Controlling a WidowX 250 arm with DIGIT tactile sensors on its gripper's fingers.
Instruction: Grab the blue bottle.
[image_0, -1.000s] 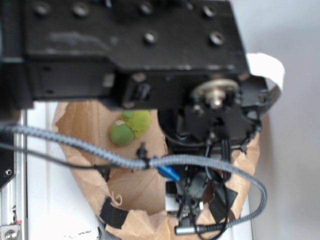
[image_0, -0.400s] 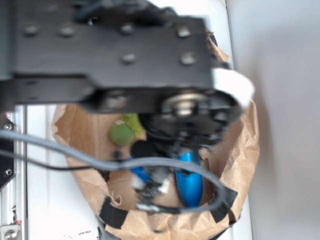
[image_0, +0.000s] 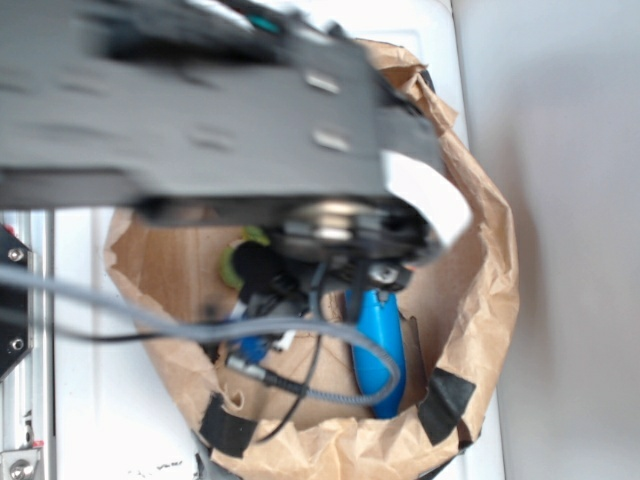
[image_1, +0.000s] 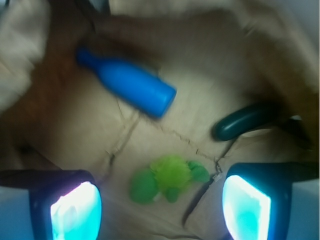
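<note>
The blue bottle lies on its side on the brown paper floor of the bag, in the upper left of the wrist view, narrow neck toward the upper left. From the exterior camera the blue bottle shows below the arm, inside the paper bag. My gripper is open above the bag floor, its two pale pads wide apart at the bottom corners. Nothing is between them. The bottle sits well ahead of the fingers, apart from them.
A green plush toy lies just ahead of the gap between the fingers. A dark green glossy bottle rests at the right near the bag wall. The bag's crumpled walls ring everything. The blurred arm and cables cover much of the exterior view.
The arm has swung up and to the left over the bag, uncovering more of the blue bottle on the right of the exterior view. The green plush is now mostly hidden behind the wrist.
</note>
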